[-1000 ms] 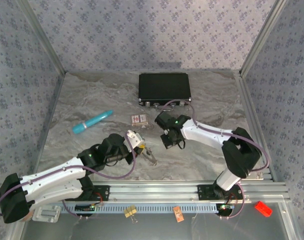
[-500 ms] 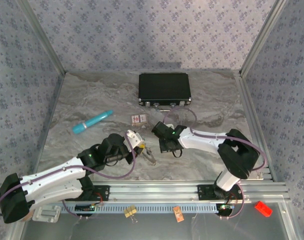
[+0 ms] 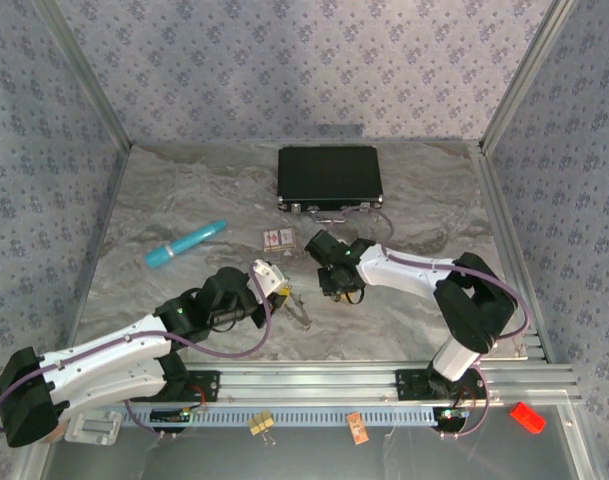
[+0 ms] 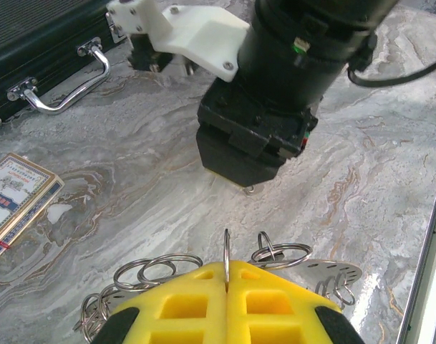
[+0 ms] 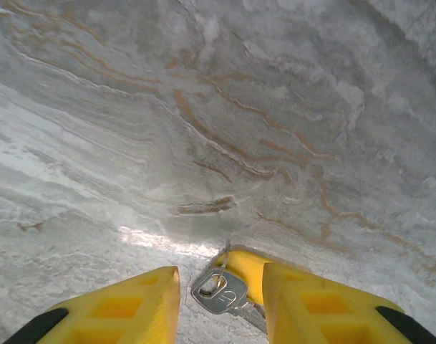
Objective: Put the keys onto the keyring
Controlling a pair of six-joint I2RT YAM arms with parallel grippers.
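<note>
- Keyring [image 4: 226, 244] is held upright above the middle of the marble table [image 3: 184, 300], pinched in the left gripper [image 4: 226, 271], whose yellow fingers are pressed together on it.
- A bunch of rings [image 4: 160, 271] hangs from that gripper.
- The right gripper [image 5: 221, 276] points down just beyond the keyring, its fingers apart.
- A silvery key [image 5: 228, 299] lies flat on the table between them, a thin wire through its hole.
- The card box [image 3: 278, 238] and the black case [image 3: 329, 178] lie farther back.
</note>
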